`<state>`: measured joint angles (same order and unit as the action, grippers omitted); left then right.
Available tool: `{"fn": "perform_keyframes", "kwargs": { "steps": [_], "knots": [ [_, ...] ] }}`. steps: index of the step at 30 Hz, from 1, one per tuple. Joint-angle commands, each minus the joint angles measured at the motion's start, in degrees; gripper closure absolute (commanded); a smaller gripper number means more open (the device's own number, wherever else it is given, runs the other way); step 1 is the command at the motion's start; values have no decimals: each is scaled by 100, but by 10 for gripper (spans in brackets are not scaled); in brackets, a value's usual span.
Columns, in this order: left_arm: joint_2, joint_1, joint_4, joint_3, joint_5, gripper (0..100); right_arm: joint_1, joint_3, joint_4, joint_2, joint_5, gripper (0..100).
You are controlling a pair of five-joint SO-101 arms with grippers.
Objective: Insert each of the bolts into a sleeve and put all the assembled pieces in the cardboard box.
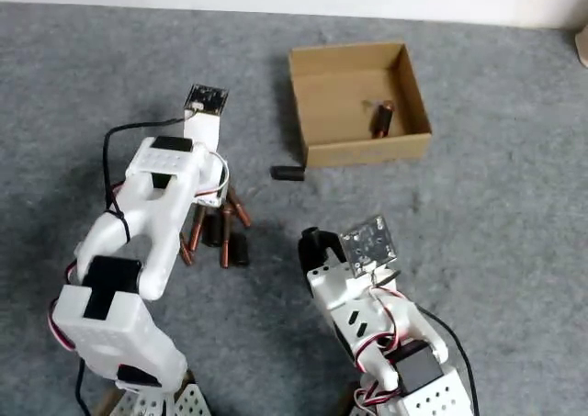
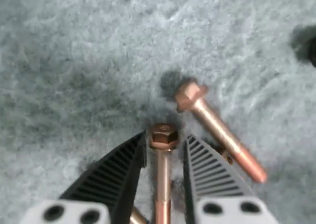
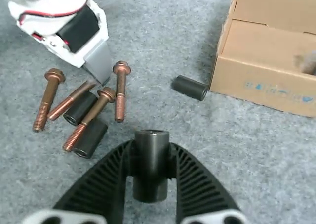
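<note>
The left hand (image 2: 166, 141) hangs low over the grey carpeted bench (image 1: 496, 251), its ribbed black fingers (image 2: 123, 169) parted on either side of a copper hex-head bolt (image 2: 162, 182), with narrow gaps along the shank. A second copper bolt (image 2: 217, 130) lies slantwise just beside it. The right hand (image 3: 151, 152) is clenched on an upright black cylindrical sleeve (image 3: 150, 177). Near the left hand lie two more black sleeves (image 3: 79, 108), side by side among the loose bolts (image 3: 48, 100). Another black sleeve (image 1: 288, 173) lies on its side just outside the open brown cardboard box (image 1: 367, 150), and one bolt-and-sleeve piece (image 1: 383, 119) rests in the box.
</note>
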<state>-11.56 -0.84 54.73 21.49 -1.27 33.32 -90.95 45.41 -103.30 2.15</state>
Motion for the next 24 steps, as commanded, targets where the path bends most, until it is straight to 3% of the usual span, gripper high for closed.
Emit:
{"fn": "perform_keyframes", "kwargs": {
  "steps": [1,12,19,24],
  "knots": [
    [259,31,642,48,9,885,-84,13,-13,13,70,995],
    [382,40,782,154,-325,885,-84,13,-13,13,70,995],
    [549,22,1345,145,-325,885,-92,4,-22,13,79,995],
    [558,31,1547,92,-334,885,-444,-119,-462,40,79,995]
  ]
}}
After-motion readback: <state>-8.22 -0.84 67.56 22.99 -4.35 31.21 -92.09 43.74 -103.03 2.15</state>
